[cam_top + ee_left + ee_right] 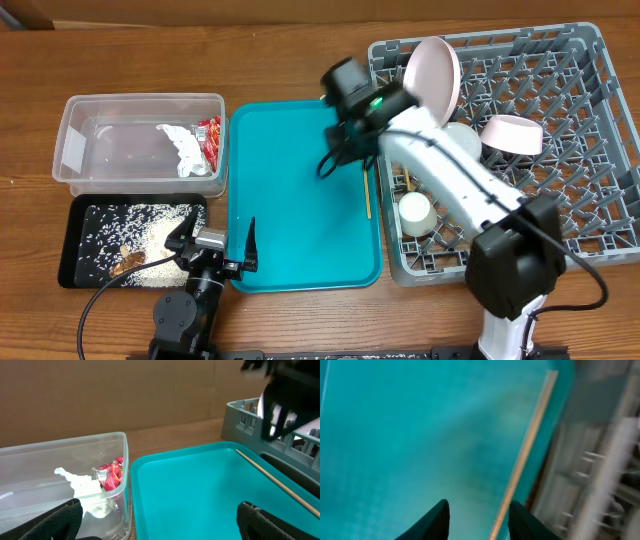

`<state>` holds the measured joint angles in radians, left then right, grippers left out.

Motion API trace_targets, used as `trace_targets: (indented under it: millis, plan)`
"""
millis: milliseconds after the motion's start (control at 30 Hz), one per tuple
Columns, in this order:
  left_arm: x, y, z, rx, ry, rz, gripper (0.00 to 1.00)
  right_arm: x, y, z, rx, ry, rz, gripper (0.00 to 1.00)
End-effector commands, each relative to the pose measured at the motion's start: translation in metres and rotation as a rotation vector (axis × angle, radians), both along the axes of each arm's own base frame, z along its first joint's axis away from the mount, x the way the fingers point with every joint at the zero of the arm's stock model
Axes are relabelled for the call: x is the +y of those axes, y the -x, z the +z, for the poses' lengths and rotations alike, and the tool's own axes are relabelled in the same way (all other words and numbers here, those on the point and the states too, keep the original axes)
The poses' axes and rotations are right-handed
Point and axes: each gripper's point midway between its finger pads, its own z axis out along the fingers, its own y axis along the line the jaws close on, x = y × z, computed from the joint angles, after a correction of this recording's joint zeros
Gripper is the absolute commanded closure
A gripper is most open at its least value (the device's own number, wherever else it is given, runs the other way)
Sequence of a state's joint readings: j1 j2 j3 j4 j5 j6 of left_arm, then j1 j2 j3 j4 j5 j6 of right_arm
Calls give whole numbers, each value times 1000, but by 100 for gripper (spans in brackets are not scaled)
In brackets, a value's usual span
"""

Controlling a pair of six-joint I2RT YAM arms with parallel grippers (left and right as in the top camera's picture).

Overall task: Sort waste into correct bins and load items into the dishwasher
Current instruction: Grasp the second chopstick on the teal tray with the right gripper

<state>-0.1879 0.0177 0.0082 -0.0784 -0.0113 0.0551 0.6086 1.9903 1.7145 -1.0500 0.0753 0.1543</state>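
A wooden chopstick (pixel 367 190) lies on the teal tray's right side, against its rim; it also shows in the right wrist view (pixel 522 457) and the left wrist view (pixel 277 482). My right gripper (pixel 335 160) is open and empty well above the tray, its fingers (pixel 476 520) beside the chopstick's end. My left gripper (pixel 218 240) is open and empty at the tray's near left corner. The clear tub (pixel 75 150) holds white and red-striped wrappers (pixel 195 145). The black tray (pixel 72 255) holds rice and brown scraps (pixel 150 235). The grey rack (pixel 590 130) holds the plate (pixel 435 75), the pink bowl (pixel 512 132), a whitish bowl (pixel 462 138) and a white cup (pixel 414 212).
The teal serving tray (pixel 290 210) lies between the bins and the rack, bare except for the chopstick. The right arm reaches from the front right across the rack's left side. Brown cardboard stands behind the table in the left wrist view.
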Motion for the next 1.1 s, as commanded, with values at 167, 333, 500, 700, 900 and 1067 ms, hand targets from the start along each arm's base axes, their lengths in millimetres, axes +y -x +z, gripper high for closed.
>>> trace_targets:
  millis: [167,333,500,700,900,1067]
  plan:
    - [-2,1,0,0,11,-13,0,-27,-3,-55,-120,292,-50,51]
    - [-3,1,0,0,11,-13,0,-37,-3,-87,-53,326,-60,51]
    - [-3,1,0,0,11,-13,0,-41,2,-107,26,307,-64,53]
    - [-3,1,0,0,11,-13,0,-26,24,-119,184,170,-9,78]
    - [-3,1,0,0,11,-13,0,-18,46,-119,267,150,26,96]
    - [-3,1,0,0,11,-13,0,-2,38,-99,235,127,28,96]
